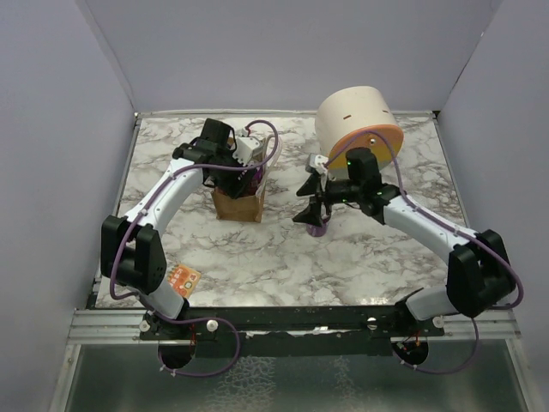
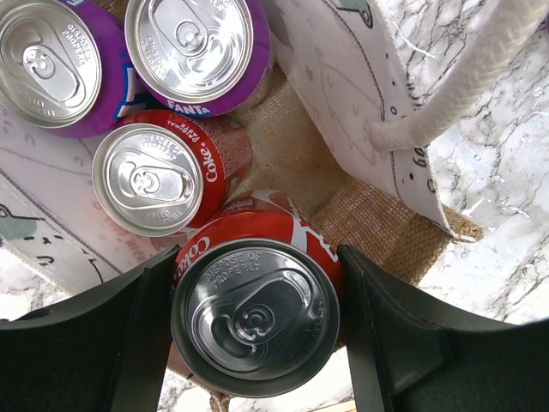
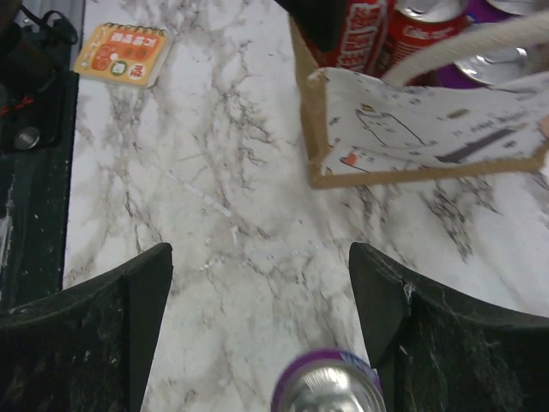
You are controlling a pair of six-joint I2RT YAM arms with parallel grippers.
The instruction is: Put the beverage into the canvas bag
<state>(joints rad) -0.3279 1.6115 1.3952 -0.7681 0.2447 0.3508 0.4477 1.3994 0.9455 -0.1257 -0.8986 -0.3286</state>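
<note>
The canvas bag (image 1: 238,206) stands left of the table's centre, a tan tote with white rope handles (image 2: 463,77). Two purple Fanta cans (image 2: 193,47) and a red Coke can (image 2: 154,176) stand upright inside it. My left gripper (image 2: 257,257) hangs over the bag's opening (image 1: 249,176), shut on another red Coke can (image 2: 256,318) at the edge of the bag. My right gripper (image 1: 316,215) stands open over a purple can (image 3: 330,388) upright on the marble. The can (image 1: 319,227) sits below the fingers, nearer the right one and not touched. The bag (image 3: 412,129) lies to the left of it.
A large cream cylinder with an orange face (image 1: 358,124) stands at the back right, close behind my right arm. An orange notepad (image 1: 184,279) lies near the front left edge (image 3: 123,53). Grey walls enclose the table on three sides.
</note>
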